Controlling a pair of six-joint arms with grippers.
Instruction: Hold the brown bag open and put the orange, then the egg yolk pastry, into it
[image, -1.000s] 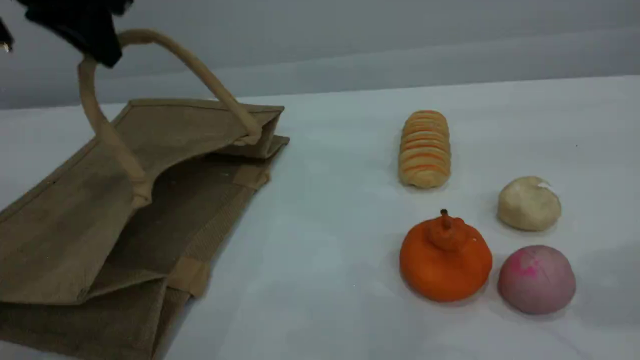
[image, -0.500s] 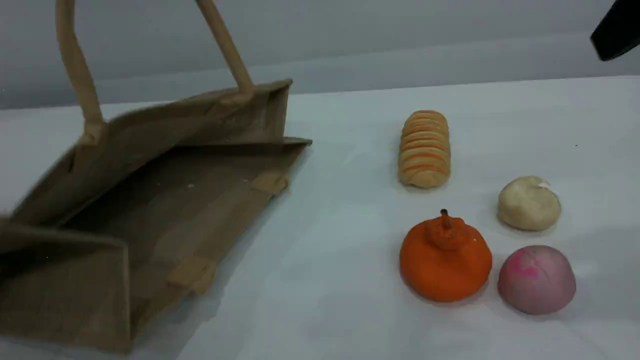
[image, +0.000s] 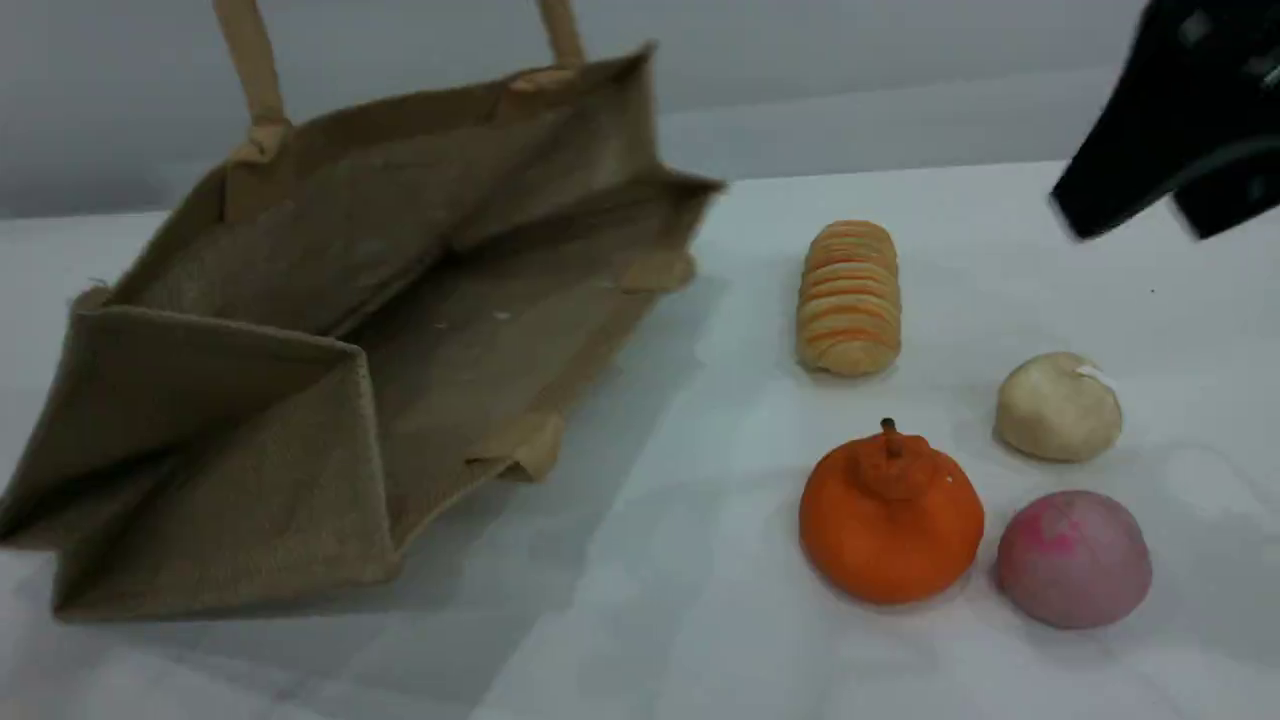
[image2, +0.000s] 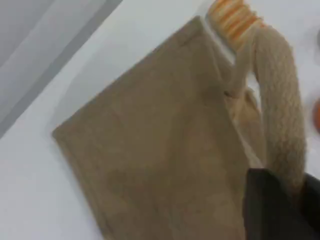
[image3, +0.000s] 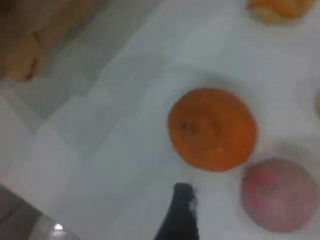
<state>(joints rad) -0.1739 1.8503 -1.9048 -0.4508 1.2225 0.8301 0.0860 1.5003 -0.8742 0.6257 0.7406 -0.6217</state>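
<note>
Left wrist view: fingers (image2: 280, 210) pinching brown bag (image: 330, 330) handle (image2: 280, 115), scene view: orange (image: 890, 515)

No text, label or brand can be read — not on anything in view.

A white table (image: 700, 620) fills most of the scene view, its surface smooth and matte, with soft grey shadows lying across the left and lower parts. Behind its far edge stands a plain grey wall (image: 850, 60) (a paler horizontal band runs along its foot). The light is even and diffuse, casting only blurred, soft-edged shadows on the tabletop.
</note>
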